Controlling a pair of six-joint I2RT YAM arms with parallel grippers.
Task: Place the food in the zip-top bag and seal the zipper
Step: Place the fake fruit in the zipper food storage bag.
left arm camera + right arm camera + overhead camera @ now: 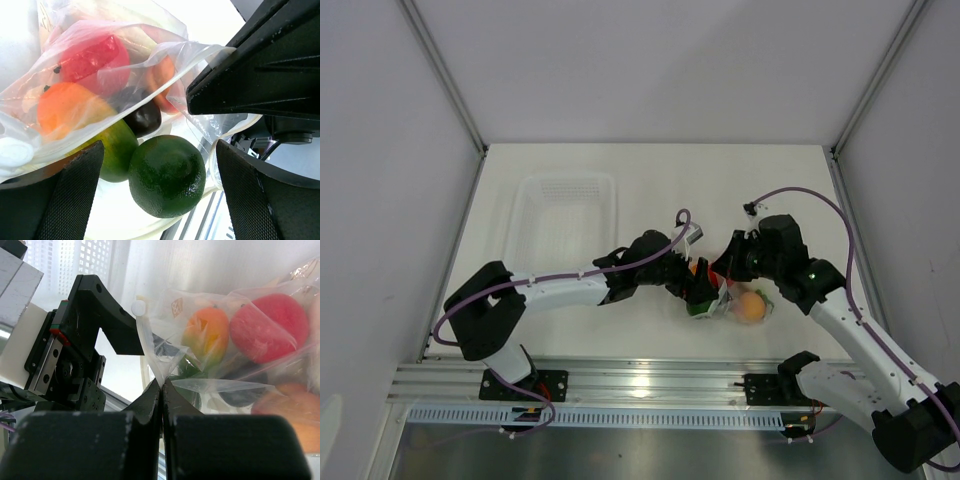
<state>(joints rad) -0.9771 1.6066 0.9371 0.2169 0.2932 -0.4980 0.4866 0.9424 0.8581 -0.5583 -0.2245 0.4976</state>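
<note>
While the left gripper (157,147) is spread wide either side of a green fruit (167,175), the bag (100,45) is pinched at its zipper (146,337) by the closed right gripper (162,385), near the table's (750,180) front. Its length is laid between both grippers, mouth leftward; a tray (565,179) is seen beyond.

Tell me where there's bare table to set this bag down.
Widest bare table is at the far edge, between the tray and the right wall. A narrower strip lies between the zip-top bag and the near rail. Crowded: the middle, where left gripper and right gripper meet at the bag.
</note>
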